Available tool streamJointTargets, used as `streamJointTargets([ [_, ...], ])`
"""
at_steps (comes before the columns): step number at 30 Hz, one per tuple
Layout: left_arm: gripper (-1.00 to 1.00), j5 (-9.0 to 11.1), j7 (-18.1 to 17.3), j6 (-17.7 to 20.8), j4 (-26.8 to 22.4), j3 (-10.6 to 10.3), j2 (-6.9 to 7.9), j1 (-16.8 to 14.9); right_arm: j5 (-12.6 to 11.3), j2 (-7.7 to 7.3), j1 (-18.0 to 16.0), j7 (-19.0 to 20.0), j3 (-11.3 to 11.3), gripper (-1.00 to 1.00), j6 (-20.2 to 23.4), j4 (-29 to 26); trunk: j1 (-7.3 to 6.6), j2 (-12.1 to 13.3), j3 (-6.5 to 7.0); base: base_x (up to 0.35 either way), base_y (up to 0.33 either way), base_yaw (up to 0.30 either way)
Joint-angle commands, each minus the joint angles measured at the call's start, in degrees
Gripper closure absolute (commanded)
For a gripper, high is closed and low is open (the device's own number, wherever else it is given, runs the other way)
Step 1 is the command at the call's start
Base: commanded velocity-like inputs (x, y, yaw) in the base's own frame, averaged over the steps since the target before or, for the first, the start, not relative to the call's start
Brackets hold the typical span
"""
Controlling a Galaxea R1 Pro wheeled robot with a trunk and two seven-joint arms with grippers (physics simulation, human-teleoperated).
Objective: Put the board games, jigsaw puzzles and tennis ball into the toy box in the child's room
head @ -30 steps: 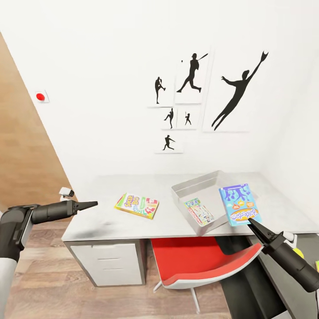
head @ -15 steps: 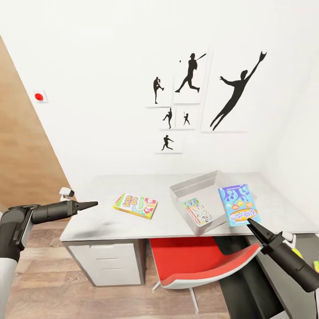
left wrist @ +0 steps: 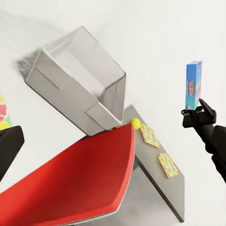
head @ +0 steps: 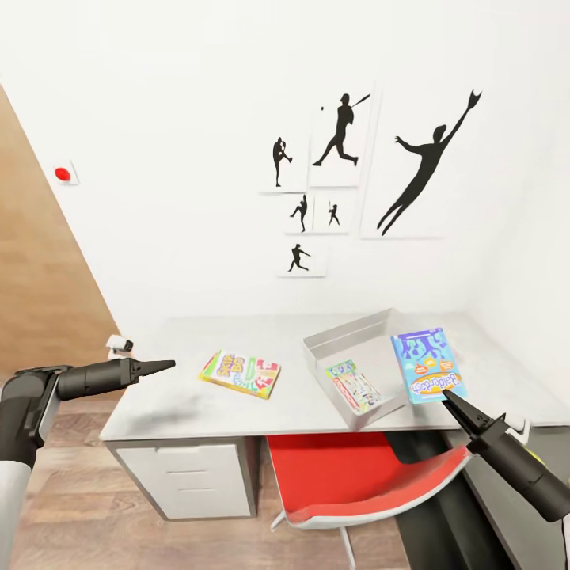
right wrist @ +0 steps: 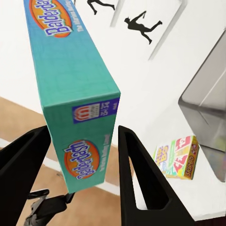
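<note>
My right gripper [head: 446, 395] is shut on the lower edge of a blue board game [head: 427, 365], held upright in the air beside the grey toy box [head: 336, 342]; its fingers [right wrist: 141, 179] clamp the box's sides. Another board game [head: 354, 385] lies inside the toy box. A yellow-green-red board game [head: 241, 373] lies on the table [head: 182, 408], right of my open left gripper [head: 168, 365]. On the dark lower table section the tennis ball [left wrist: 135, 123] sits next to two jigsaw puzzles [left wrist: 150, 135] [left wrist: 168, 165]. The bed is out of view.
A red chair [head: 356, 467] is tucked under the table between the white drawer unit [head: 186, 475] and the dark section. White walls with silhouette pictures [head: 419, 162] close the back and right. Wooden floor [head: 71, 507] lies at the left.
The whole picture has shifted slightly, so the camera moved. Both arms keep their poses and the blue board game stays in the right gripper.
</note>
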Motion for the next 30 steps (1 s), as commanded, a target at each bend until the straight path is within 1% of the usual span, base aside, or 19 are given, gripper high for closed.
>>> streamJointTargets([
  [1, -1.00, -0.05, -0.24, 0.61, 0.02, 0.00, 0.01, -0.05, 0.14, 0.00, -0.07, 0.26, -0.05, 1.00, 0.17, -0.02, 0.06, -0.11, -0.12, 0.230, 0.000, 0.000],
  [14, -1.00, -0.05, -0.24, 0.60, 0.00, 0.00, 0.00, -0.05, 0.40, 0.01, -0.07, 0.26, 0.01, 1.00, 0.10, -0.01, 0.06, -0.11, -0.12, 0.189, 0.000, 0.000],
  [30, -1.00, -0.09, -0.24, 0.52, 0.00, 0.00, 0.00, -0.05, 0.35, 0.01, -0.07, 0.17, 0.30, 1.00, 0.10, -0.24, 0.06, -0.11, -0.12, 0.015, 0.000, 0.000],
])
